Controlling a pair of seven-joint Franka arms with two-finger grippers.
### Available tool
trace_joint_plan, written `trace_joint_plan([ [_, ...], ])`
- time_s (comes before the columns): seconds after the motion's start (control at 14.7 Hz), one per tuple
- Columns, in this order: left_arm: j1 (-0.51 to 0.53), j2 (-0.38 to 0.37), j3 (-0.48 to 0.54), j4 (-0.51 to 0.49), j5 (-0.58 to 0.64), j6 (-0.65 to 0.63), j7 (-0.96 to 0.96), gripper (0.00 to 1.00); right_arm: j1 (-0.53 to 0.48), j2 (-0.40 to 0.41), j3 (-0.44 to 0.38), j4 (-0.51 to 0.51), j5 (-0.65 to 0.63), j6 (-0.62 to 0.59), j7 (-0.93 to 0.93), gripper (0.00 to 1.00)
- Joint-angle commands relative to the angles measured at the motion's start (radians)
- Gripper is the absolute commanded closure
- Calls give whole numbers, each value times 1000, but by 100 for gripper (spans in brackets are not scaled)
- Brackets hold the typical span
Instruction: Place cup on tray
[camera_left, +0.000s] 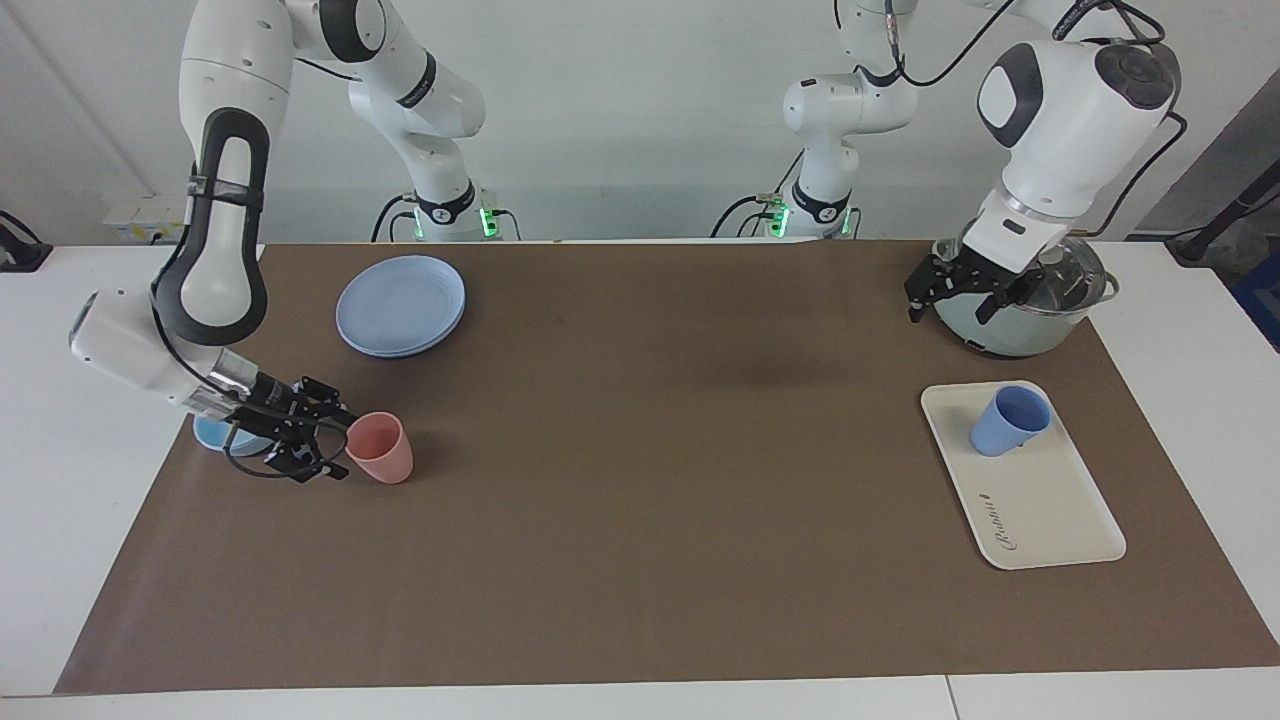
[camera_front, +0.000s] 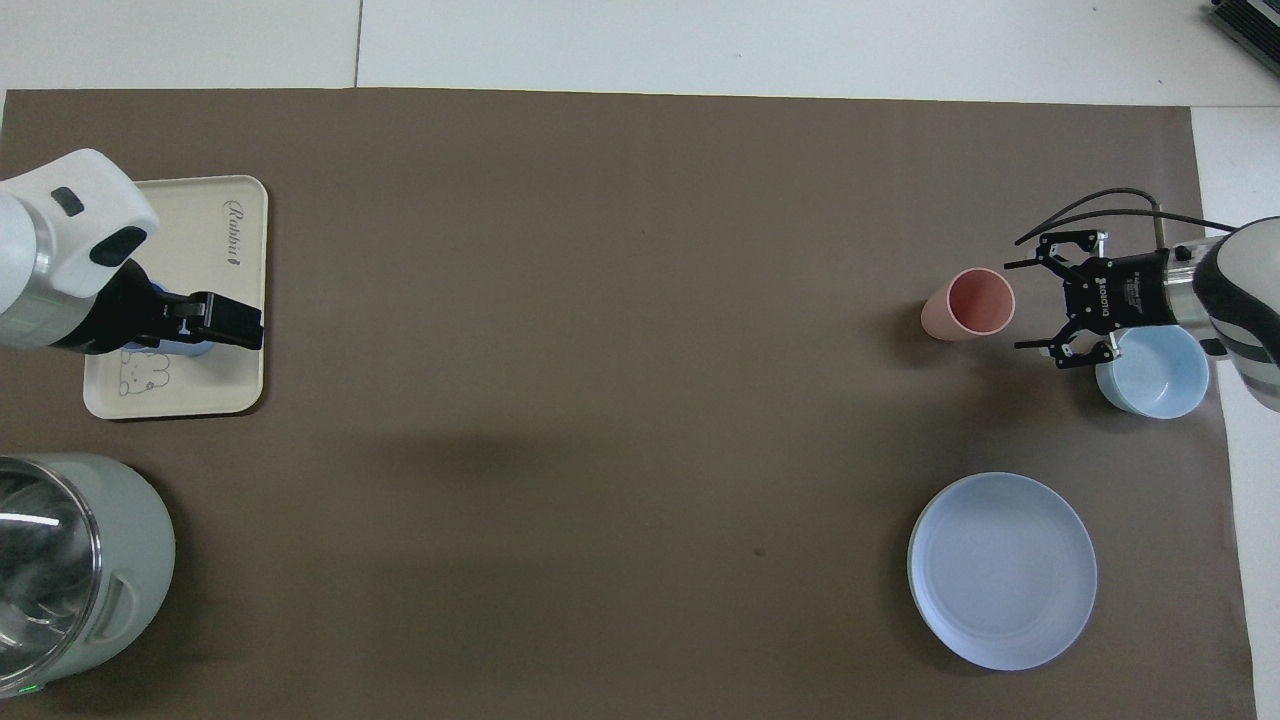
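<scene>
Cup (camera_left: 1010, 421) upright on the tray (camera_left: 1040, 510), mouth up, toward the tray's end nearer the robots, the script lettering on the bare end farther from them; in the overhead view almost wholly hidden under the left arm, only a sliver of blue showing. Tray flat on the brown mat (camera_left: 640, 480) at the left arm's end of the table, the pot (camera_left: 1010, 310) with its glass lid nearer the robots than the tray and apart from it. Left gripper (camera_left: 955, 290) raised in the air over the tray's end of the table — fingers spread, holding nothing, well clear of the cup. Right gripper (camera_left: 320, 440) low over the mat at the right arm's end, fingers spread wide and empty, pointed at the pink cup (camera_left: 380, 448) and just short of it, no contact visible in the overhead view (camera_front: 1040, 305). Pink cup standing upright on the mat, mouth up. Light-blue bowl (camera_front: 1152, 372) beside the right gripper's wrist, toward the table's edge — partly hidden by the arm in the facing view. Blue plate (camera_left: 401, 304) on the mat nearer the robots than the pink cup, apart from everything else.
</scene>
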Motion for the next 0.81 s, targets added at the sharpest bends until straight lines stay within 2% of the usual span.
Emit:
trace_joint_plan([
  [0.0, -32, -62, 13, -20, 23, -68, -3, 0, 9, -95, 9, -28, -160, 11, -110, 0],
  [0.2, -29, -85, 14, -3, 15, -108, 4, 0, 69, -180, 9, -29, -298, -27, -181, 0],
  [0.41, -27, -29, 14, 130, 23, -170, 10, 0, 139, -258, 12, -31, -400, -107, -196, 0],
  [0.54, -24, -35, 14, 113, 18, -167, 10, 0, 199, -307, 14, -31, -418, -142, -231, 0],
  [0.68, -15, -77, 19, 23, 16, -141, 4, 0, 257, -335, 18, -33, -422, -196, -367, 0],
  [0.75, -13, -78, 21, 21, 16, -142, 3, 0, 291, -343, 18, -34, -437, -233, -444, 0],
])
